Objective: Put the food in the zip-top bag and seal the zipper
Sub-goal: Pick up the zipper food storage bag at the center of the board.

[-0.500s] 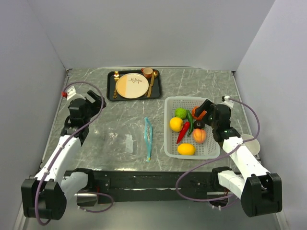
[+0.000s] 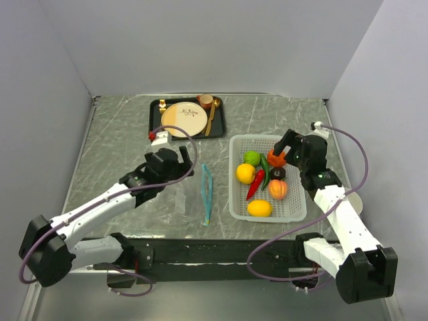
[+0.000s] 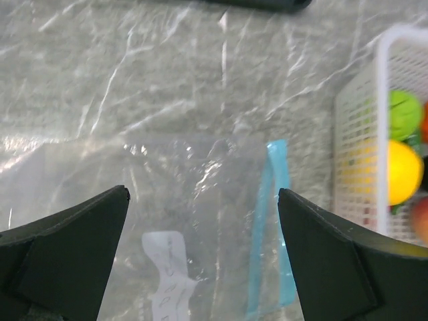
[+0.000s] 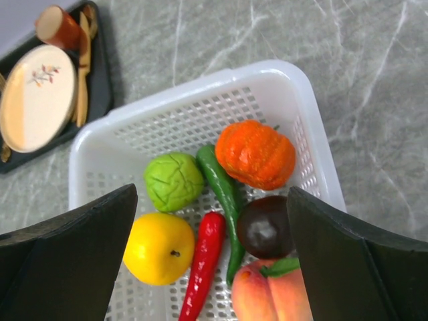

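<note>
The left arm has swung in from well left of the basket and now hangs over the bag, which lies flat on the surface just left of the basket. Its jaws are spread wide with nothing between them, straddling the clear plastic near the white label. The blue zipper runs along the bag's edge nearest the basket.

This move, I judge, sets the left arm up to take hold of the bag's mouth.

All the food I can see sits inside the basket and none is in the bag: two lemons, lime, red chili, green chili, orange, dark plum and peach.

The right arm has risen a little over the basket's far right corner. Its jaws are also wide and empty, above the food. Loading has not begun.
</note>
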